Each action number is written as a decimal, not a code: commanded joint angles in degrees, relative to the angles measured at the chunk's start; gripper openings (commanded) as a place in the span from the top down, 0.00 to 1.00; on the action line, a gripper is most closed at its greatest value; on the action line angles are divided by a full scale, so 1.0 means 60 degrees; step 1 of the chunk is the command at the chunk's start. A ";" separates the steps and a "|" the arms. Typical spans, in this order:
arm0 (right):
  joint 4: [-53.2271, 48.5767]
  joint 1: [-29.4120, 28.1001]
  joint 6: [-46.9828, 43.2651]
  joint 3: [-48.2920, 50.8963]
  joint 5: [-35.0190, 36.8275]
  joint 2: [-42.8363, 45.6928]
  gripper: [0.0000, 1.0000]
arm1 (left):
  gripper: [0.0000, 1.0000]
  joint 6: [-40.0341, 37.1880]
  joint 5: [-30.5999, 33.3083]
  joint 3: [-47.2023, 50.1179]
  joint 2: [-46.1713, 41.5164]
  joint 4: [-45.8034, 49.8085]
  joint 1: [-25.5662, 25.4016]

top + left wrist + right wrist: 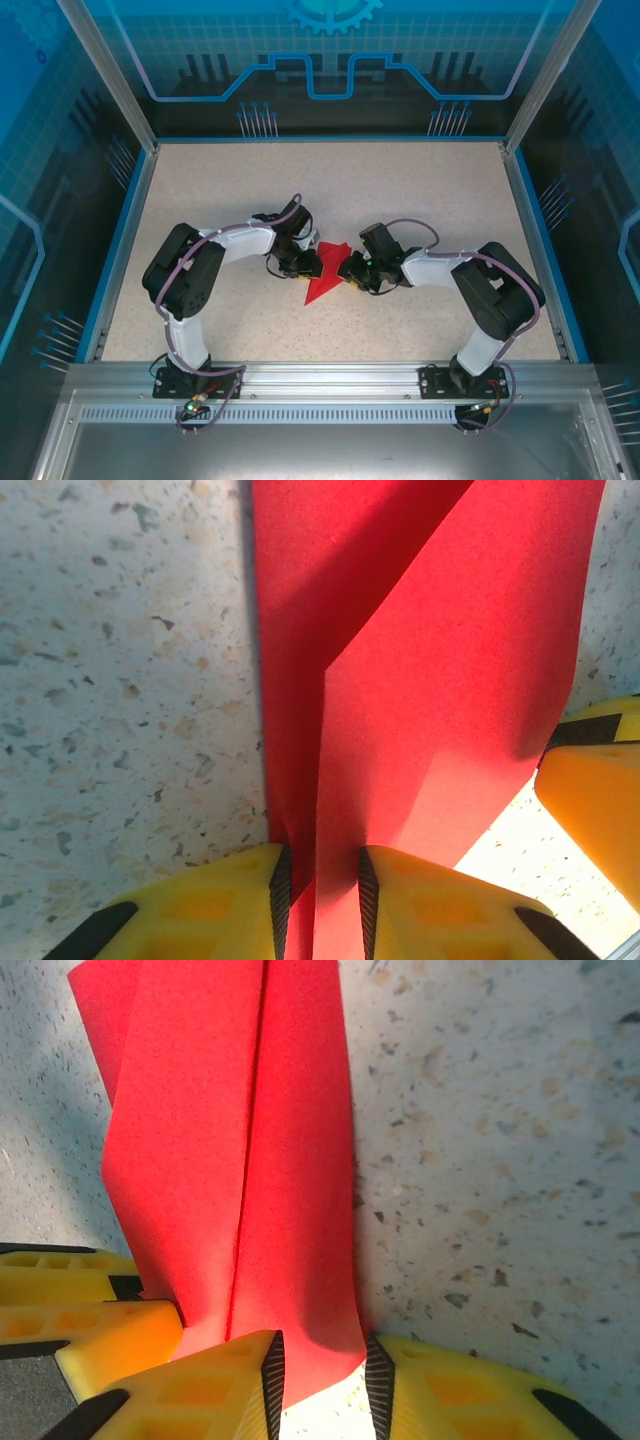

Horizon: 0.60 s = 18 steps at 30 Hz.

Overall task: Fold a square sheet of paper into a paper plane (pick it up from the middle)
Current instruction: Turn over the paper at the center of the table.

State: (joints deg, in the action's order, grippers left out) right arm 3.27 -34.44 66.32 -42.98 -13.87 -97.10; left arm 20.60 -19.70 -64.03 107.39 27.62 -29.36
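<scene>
since thin paper lying flat gives a fingertip nothing to catch, the red sheet of paper (325, 283) is lifted off the bench (400, 190) in a tented ridge at the middle of the work area, between the two arms. the left gripper (308, 264) comes at it from the left and the right gripper (352, 272) from the right, nose to nose, so each can take one long side of the folded plane.

from the left wrist, the sheet (440, 680) runs away from the camera as two long panels meeting at a sharp crease, with its near end standing between the left gripper's (323, 865) yellow fingers. the jaws are parted only a little around it. whether the pads actually bite the paper i cannot tell.

from the right wrist it looks much the same: the sheet (250, 1160) drops its near corner into the narrow gap of the right gripper (322, 1350), with bright speckled bench (500, 1160) showing under it. again i cannot tell if it is clamped or merely straddled.

my judgement is that the plane is well along. holding both long sides would keep the crease straight while the panels are pressed down.
</scene>
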 commanded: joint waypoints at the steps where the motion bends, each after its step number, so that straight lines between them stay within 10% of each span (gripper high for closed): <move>1: 0.1327 -0.0091 0.0203 0.0058 -0.0344 -0.0457 0.69 | 0.72 -0.0144 -0.0272 -0.0198 0.0155 0.0356 -0.0083; 18: 0.2486 -0.0076 0.0189 0.0756 -0.0140 0.0006 0.67 | 0.75 0.0032 -0.0416 0.0015 -0.0127 0.0217 -0.0100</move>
State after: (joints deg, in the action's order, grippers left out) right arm 14.76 -34.24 67.31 -39.72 -15.20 -96.84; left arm 20.62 -20.38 -64.14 107.53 27.83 -29.43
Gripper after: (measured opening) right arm 0.331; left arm 0.258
